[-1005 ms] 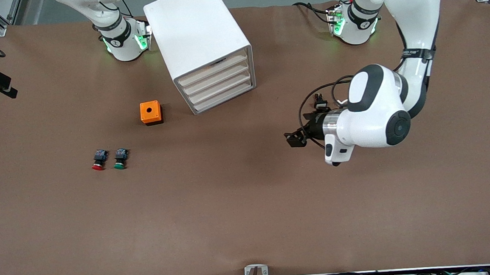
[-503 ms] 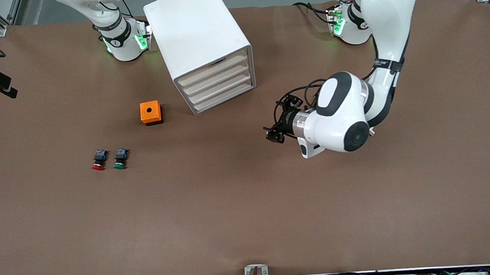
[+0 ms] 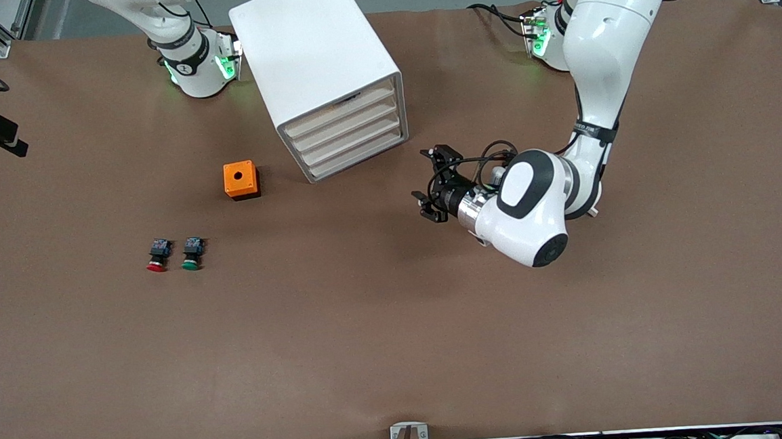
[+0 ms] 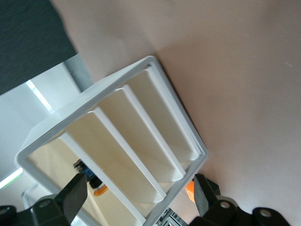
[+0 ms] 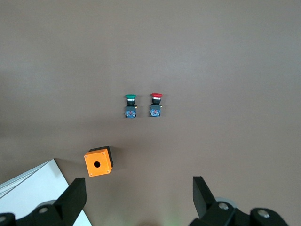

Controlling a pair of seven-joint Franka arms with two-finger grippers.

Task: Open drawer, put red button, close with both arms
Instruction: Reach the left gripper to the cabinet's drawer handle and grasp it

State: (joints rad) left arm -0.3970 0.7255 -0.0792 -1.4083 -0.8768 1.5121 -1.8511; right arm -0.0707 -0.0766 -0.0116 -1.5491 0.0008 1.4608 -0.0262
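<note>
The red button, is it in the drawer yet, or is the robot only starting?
Only starting. Nothing is done: the cabinet's four drawers all look shut, and the red button lies on the table beside the green button. In hand: the left gripper, open and empty, faces the drawer fronts. The right gripper waits open, high above the buttons. Left: opening, dropping the button in, closing.

left pincer (image 3: 431,184) open, arm bent low | right pincer (image 5: 136,195) open, seemingly raised, waiting

Brown table (image 3: 399,348): cabinet (image 3: 317,68), orange box (image 3: 240,180), red button (image 3: 156,255), green button (image 3: 191,253)
</note>
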